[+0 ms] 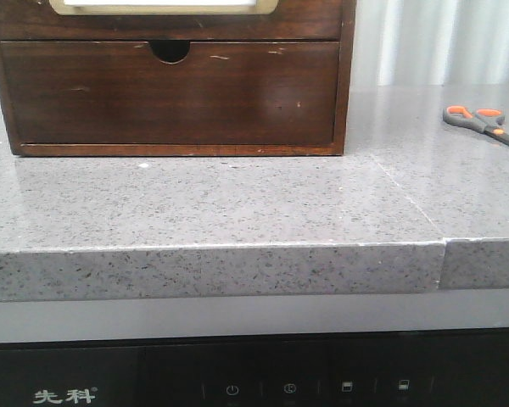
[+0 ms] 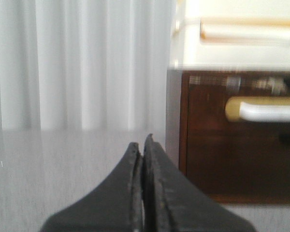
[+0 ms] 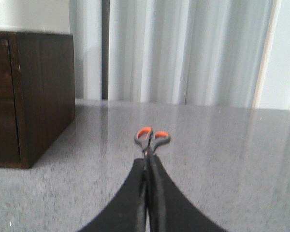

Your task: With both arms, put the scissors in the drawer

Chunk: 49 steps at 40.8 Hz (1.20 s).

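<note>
The scissors (image 1: 483, 121) lie flat on the grey stone counter at the far right, orange-lined loops toward the cabinet, blades pointing to the right edge. In the right wrist view their loops (image 3: 152, 138) show just past my shut right gripper (image 3: 148, 158); the blades are hidden behind the fingers. The drawer with the cream panel (image 1: 161, 7) is at the top of the wooden cabinet, cut off by the frame. In the left wrist view its cream panel (image 2: 263, 109) shows beside my shut, empty left gripper (image 2: 142, 143). Neither gripper shows in the front view.
The dark wooden cabinet (image 1: 343, 85) stands at the back left of the counter (image 1: 237, 203). Its lower plain drawer with a half-round notch (image 1: 170, 93) is closed. A seam in the counter (image 1: 407, 199) runs right of the cabinet. White curtains hang behind.
</note>
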Available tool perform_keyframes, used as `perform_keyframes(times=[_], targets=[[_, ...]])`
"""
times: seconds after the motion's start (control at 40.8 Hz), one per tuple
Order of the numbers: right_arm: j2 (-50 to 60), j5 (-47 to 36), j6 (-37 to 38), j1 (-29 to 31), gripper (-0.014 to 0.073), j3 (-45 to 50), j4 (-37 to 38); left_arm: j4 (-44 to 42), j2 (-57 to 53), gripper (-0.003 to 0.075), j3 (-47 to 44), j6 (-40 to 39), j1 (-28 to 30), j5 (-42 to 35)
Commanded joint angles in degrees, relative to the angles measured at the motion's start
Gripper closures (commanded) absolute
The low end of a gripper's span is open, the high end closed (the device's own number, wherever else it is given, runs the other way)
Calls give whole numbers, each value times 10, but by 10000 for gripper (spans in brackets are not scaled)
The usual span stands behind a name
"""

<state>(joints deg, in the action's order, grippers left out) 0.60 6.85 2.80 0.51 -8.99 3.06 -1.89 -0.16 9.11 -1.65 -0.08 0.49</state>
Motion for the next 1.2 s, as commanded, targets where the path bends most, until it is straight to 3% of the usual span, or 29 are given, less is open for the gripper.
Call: perform_keyframes(times=[0.0, 0.417, 0.858, 1.177], targets=[[8, 22, 0, -1, 660, -74, 7, 4, 0, 741, 74, -4, -5, 6], [-121, 174, 0, -1, 660, -234, 7, 4, 148, 741, 300, -4, -5, 211], [-259, 251, 0, -1, 660, -247, 9, 4, 223, 741, 302, -4, -5, 315], [-281, 254, -1, -1, 636, -247, 16, 15, 225, 738, 301, -4, -5, 318]])
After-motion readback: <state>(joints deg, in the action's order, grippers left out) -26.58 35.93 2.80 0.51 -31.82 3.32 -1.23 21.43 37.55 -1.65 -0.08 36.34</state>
